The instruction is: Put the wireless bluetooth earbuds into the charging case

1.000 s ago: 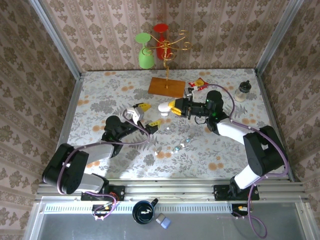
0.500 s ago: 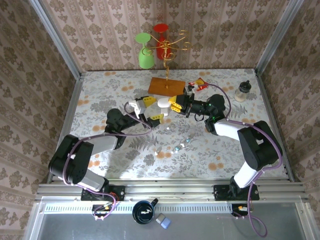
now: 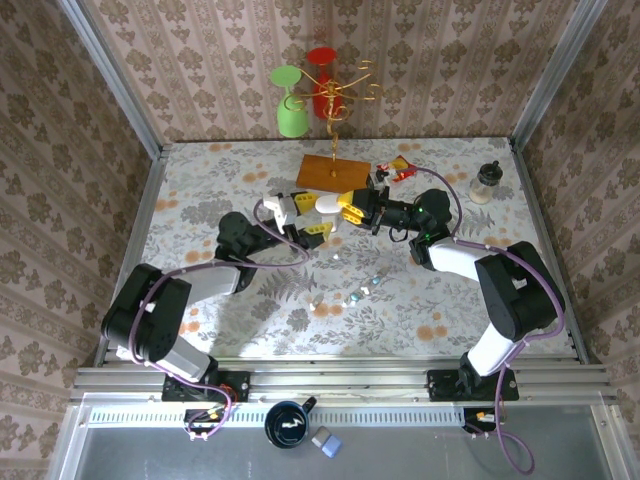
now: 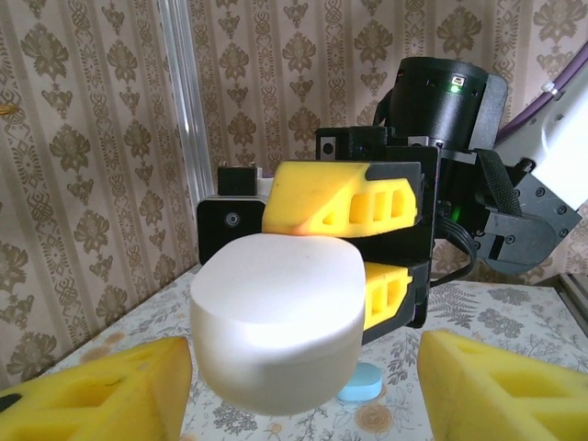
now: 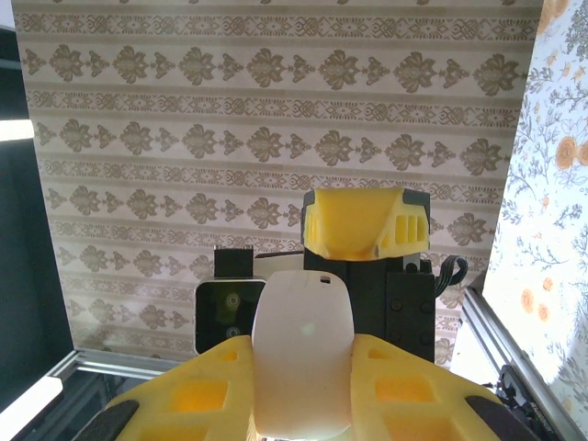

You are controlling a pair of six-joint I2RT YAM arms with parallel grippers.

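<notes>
My right gripper [image 3: 345, 207] is shut on the white charging case [image 3: 328, 205], holding it above the table's middle. In the right wrist view the case [image 5: 303, 354] stands clamped between my yellow fingers [image 5: 197, 395]. My left gripper [image 3: 301, 219] faces it, open, with one finger on each side of the case [image 4: 276, 317]; small gaps show on both sides. Its fingers [image 4: 101, 395] sit at the bottom corners of the left wrist view. Several tiny earbuds [image 3: 357, 293] lie scattered on the table nearer the front. A small pale-blue piece [image 4: 360, 381] lies on the table under the case.
A wooden base [image 3: 333, 173] with a gold rack carrying a green cup [image 3: 291, 103] and a red cup [image 3: 322, 70] stands behind the grippers. A small bottle [image 3: 487, 182] is at the back right and a red-yellow packet [image 3: 395, 168] lies near it.
My left gripper has moved up and right to the case and its fingers have narrowed around it. My right gripper rose slightly with the case, then held still.
</notes>
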